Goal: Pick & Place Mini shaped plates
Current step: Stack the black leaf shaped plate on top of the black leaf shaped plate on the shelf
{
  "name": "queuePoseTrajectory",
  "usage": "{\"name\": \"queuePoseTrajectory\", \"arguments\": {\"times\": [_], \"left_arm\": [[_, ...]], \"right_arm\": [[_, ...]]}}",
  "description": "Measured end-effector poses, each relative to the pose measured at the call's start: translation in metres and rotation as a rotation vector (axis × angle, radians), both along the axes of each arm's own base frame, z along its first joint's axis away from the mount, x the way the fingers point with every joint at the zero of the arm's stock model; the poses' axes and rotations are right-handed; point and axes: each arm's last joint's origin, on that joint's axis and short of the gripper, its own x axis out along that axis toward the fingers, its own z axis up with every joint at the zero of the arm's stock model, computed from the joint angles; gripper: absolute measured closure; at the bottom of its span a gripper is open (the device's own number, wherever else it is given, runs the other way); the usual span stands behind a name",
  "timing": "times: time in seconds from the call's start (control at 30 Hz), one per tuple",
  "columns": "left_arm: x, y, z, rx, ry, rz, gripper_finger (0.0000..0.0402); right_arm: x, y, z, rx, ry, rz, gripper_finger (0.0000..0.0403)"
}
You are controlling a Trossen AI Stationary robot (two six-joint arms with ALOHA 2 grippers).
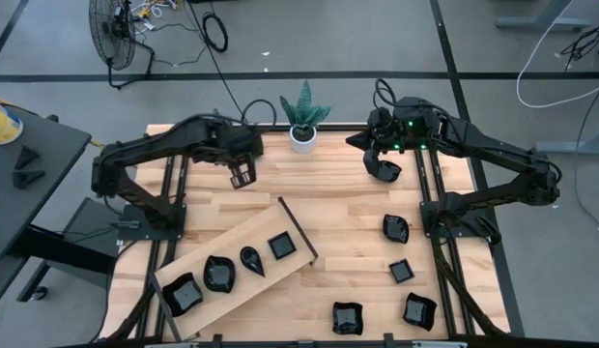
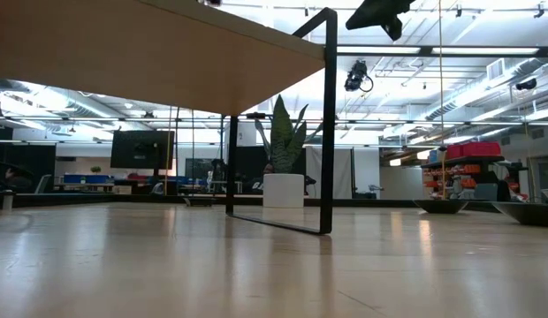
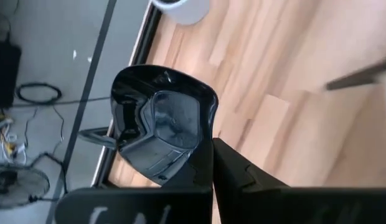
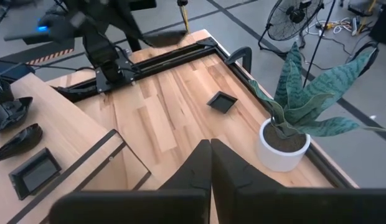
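Several mini shaped plates, small glossy black dishes, are in view. One plate [image 3: 159, 121] is held in my left gripper [image 3: 211, 149], whose fingers are shut on its rim. It is held up above the back of the table [image 4: 221, 101]. Several plates, among them a square one [image 1: 282, 246] and a teardrop one [image 1: 251, 258], sit on the wooden board [image 1: 261, 224]. Others lie loose on the right [image 1: 396, 228] [image 1: 419, 310]. My right gripper [image 4: 210, 146] is shut and empty, raised at the back right [image 1: 379, 166].
A white pot with a green plant [image 1: 302, 124] stands at the middle of the back edge, between the two arms. The board rests on black legs [image 2: 329, 124] and slants across the front left. Black frame rails [image 1: 430, 242] run along both sides.
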Motion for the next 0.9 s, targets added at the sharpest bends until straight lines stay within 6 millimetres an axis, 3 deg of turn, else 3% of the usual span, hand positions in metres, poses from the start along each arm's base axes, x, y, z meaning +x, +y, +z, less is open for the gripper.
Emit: {"name": "queuePoseTrajectory", "arguments": {"times": [0.33,0.63,0.9], "left_arm": [[-0.008,-0.061,0.041,-0.143,-0.149,-0.135,0.0402],[-0.019,-0.121,0.045,-0.315,-0.205,-0.186,0.0401],[-0.029,-0.151,0.045,-0.376,-0.216,-0.198,0.0401]], "right_arm": [[0.000,0.002,0.000,-0.035,0.005,0.082,0.0399],[0.001,0.003,0.000,-0.084,0.011,0.165,0.0399],[0.001,0.003,0.000,-0.070,0.007,0.158,0.0399]]}}
